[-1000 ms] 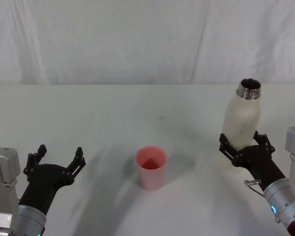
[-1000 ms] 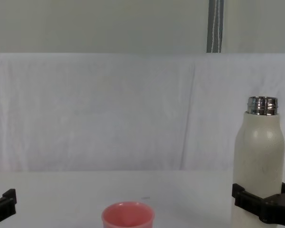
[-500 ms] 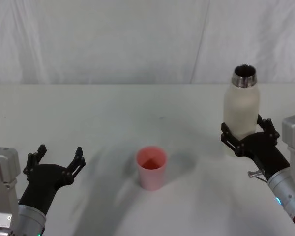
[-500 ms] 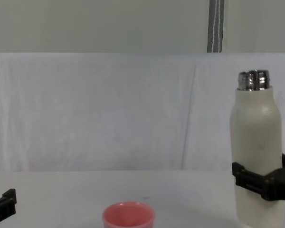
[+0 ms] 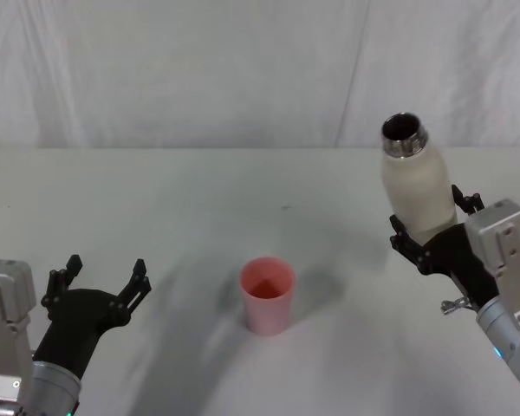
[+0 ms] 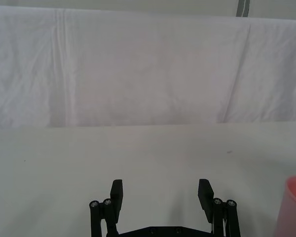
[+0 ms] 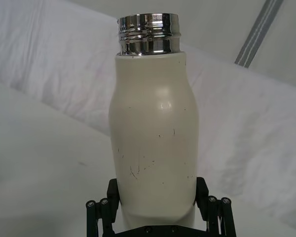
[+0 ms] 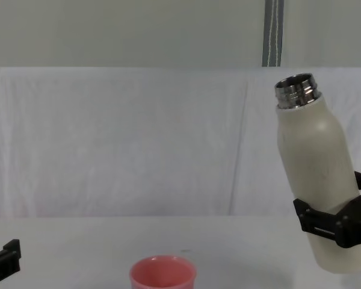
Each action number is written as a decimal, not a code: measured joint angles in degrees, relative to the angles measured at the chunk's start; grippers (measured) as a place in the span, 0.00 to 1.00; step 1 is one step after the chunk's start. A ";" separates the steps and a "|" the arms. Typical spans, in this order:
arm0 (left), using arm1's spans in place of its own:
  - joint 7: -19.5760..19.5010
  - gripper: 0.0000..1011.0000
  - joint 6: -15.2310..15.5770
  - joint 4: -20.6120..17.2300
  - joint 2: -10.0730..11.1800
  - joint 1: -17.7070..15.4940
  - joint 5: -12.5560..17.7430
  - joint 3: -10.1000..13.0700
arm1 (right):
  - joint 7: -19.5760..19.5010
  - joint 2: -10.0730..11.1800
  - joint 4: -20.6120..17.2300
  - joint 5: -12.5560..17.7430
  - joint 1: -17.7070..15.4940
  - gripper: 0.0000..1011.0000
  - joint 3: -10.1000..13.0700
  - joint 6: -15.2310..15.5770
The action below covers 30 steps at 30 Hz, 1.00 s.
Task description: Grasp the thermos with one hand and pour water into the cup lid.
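The thermos [image 5: 418, 192] is clamped low on its body by the right claw [image 5: 435, 238], fingers pressed against both sides. It is held off the worktop [image 5: 199, 199] near the right edge, tilted with its open steel neck [image 5: 404, 136] leaning toward the worktop's middle. From the chest view the base is seen clear of the surface. The cup lid is stood upright, mouth up, around the worktop's middle and toward the near edge, well apart from the thermos. The left claw [image 5: 95, 288] is held low near the left near corner, fingers spread, nothing gripped. A white cloth backdrop [image 5: 182, 69] is hung behind the far edge.
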 joint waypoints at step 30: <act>0.00 0.99 0.00 0.00 0.00 0.00 0.00 0.00 | -3.21 3.05 -2.23 -17.79 -3.11 0.94 -2.75 -1.50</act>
